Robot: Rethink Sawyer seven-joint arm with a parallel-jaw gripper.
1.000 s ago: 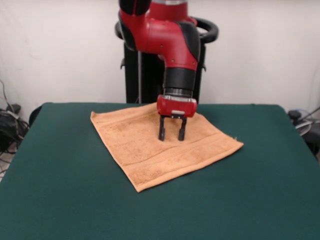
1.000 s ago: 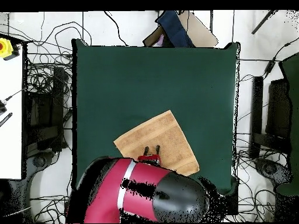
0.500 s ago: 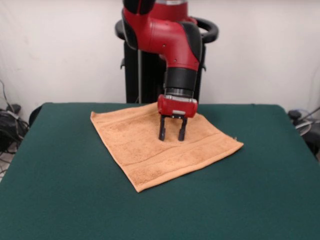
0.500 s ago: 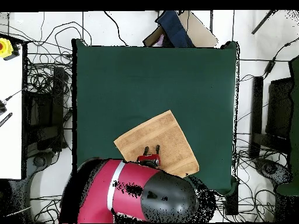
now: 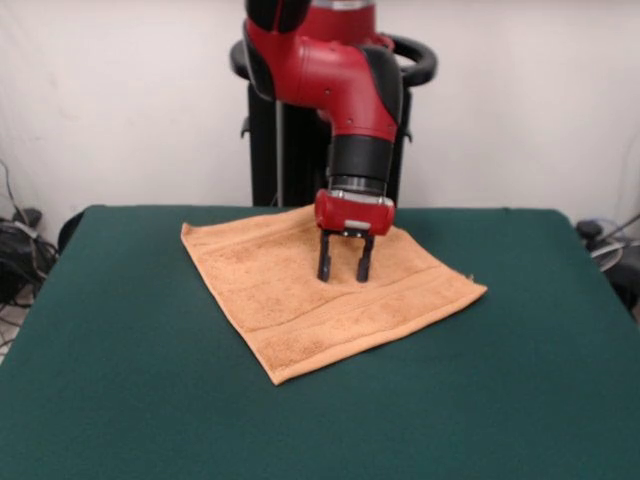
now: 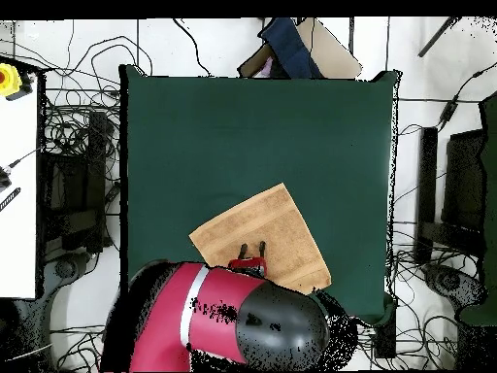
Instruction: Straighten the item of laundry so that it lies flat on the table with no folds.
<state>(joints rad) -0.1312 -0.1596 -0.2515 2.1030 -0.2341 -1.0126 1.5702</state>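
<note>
My pincer [image 5: 344, 277] points down at a slant over the far middle of the orange-tan towel [image 5: 325, 290], its two black fingers [image 5: 323, 258] parted with a clear gap between them and their tips at the cloth. The towel lies spread flat on the dark green surface [image 5: 120, 380], turned like a diamond with one corner toward the camera. My red and black arm [image 5: 340, 80] comes down from the pedestal behind it.

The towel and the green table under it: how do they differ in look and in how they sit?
The towel is light orange-tan with woven stripes; the table is plain dark green. The towel is much smaller, covering only a part of the table near the robot. The towel lies turned, its corners pointing at the table's edges, while the table sits square to the overhead view. Both lie flat.
</note>
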